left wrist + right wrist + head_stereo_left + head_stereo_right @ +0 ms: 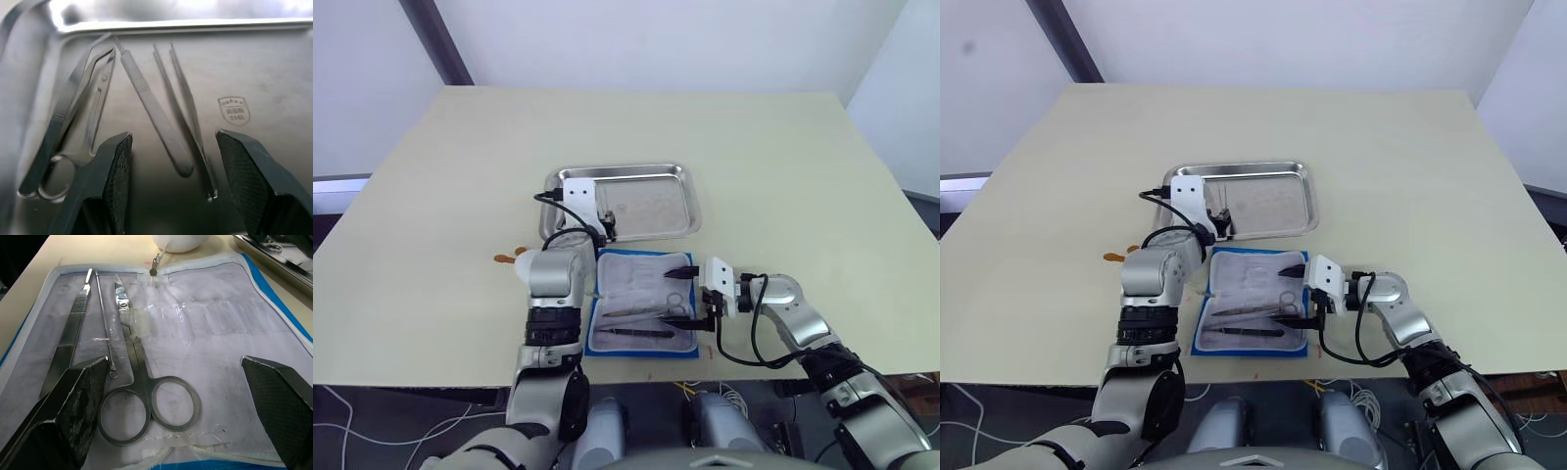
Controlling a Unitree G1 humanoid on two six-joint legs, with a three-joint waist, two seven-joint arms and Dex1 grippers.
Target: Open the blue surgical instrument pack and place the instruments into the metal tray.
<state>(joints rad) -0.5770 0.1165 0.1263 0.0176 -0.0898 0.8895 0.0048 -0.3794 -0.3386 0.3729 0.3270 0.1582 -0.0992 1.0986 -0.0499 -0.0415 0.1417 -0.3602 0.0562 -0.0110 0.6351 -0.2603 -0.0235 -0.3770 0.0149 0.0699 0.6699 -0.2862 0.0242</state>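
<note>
The blue surgical instrument pack lies unzipped and flat on the table, pale lining up, just in front of the metal tray. On the lining rest ring-handled scissors, a flat scalpel handle and a thin probe. My right gripper hovers open at the pack's right edge, its fingers spread around the scissors' rings. My left gripper is open low over the tray's left part. Below it in the tray lie scissors, a scalpel handle and tweezers.
A white egg-shaped toy with orange feet sits left of the pack, partly behind my left arm. The beige table stretches wide to the right and behind the tray; its front edge runs close below the pack.
</note>
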